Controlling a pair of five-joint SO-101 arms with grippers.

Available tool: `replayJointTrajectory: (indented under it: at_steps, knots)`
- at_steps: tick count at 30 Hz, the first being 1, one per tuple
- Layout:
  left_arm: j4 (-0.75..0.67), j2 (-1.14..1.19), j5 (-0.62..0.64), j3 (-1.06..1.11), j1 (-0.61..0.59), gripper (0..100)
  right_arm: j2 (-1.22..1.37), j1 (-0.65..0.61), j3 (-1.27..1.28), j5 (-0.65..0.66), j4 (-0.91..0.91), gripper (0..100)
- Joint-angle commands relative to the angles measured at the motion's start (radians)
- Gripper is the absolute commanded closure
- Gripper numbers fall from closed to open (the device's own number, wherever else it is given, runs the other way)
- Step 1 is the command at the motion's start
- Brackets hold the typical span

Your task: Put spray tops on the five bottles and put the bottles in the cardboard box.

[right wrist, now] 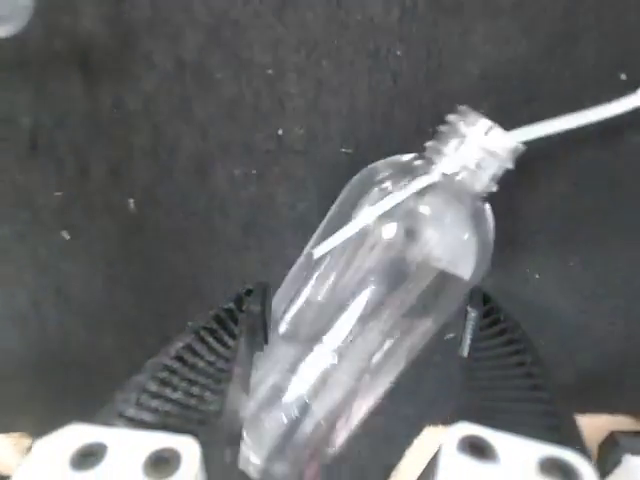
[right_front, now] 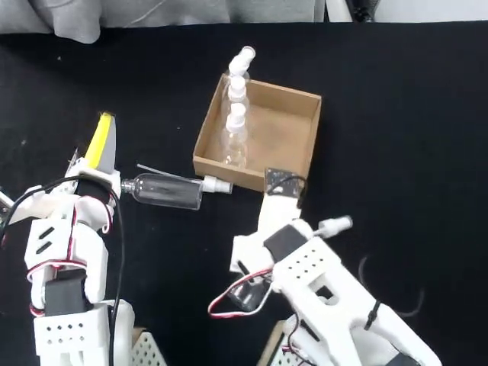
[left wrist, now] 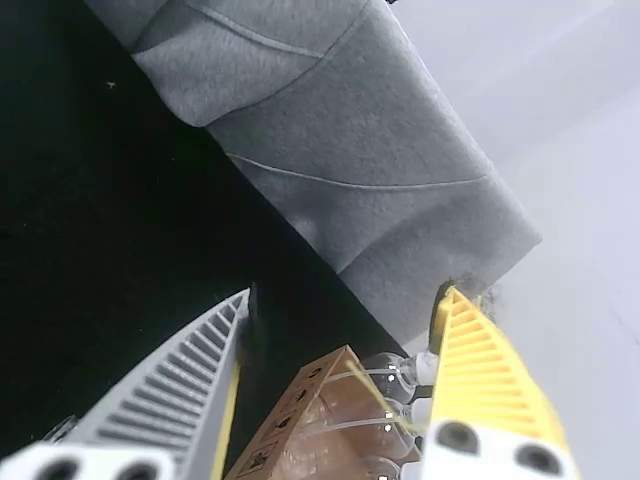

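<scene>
My left gripper [left wrist: 347,300] is released: the grey finger and the yellow one stand wide apart with nothing between them. It sits at the left of the black table [right_front: 412,114] and points toward the far side. Past its fingertips, the left wrist view takes in the cardboard box [right_front: 284,130] and a grey cloth [left wrist: 330,120] at the table's far edge.

Just to the right of that arm an uncapped bottle [right_front: 162,191] lies on its side on the table, with a loose spray top beside it. Its open neck is toward my left arm and the white spray top points at the box's near-left corner. I cannot tell whether it touches the wall there or stops just short.

The box stands at mid-table. Three bottles with spray tops [right_front: 235,126] are in a row along its left wall, and the farthest one pokes out over the far-left corner.

My right gripper [right wrist: 365,298] is near the box, on its near side. The black fingers close on an uncapped bottle [right wrist: 400,240], clear, one finger against each side. A thin dip tube [right wrist: 570,115] runs out of its threaded neck. In the high view a white spray head [right_front: 335,225] sticks out to the right from beside that arm.
</scene>
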Motion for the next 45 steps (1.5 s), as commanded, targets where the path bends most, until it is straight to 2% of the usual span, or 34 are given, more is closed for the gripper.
replayJointTrajectory:
  at_steps: [1,7,12,15,24,37,45]
  knots:
    - [-0.026,-0.011,0.005,-0.004,-0.010,73,-0.030,-0.005,0.012,-0.017,-0.057,74.4]
    - [-0.026,-0.011,0.005,-0.004,-0.010,73,-0.030,0.006,-0.019,-0.021,-0.009,75.0]
    - [-0.026,-0.011,0.005,-0.004,-0.010,73,-0.030,0.009,-0.022,-0.025,-0.012,87.4]
    - [-0.026,-0.011,0.005,-0.004,-0.010,73,-0.030,0.011,-0.022,-0.025,-0.012,91.2]
    - [-0.026,-0.011,0.005,-0.004,-0.010,73,-0.038,-0.002,-0.094,-0.023,-0.002,91.7]
    - [-0.026,-0.011,0.005,-0.004,-0.010,73,-0.038,-0.187,-0.309,-0.052,0.130,91.7]
    - [-0.026,-0.011,0.005,-0.004,-0.010,73,-0.036,-0.196,-0.432,-0.052,0.204,91.7]
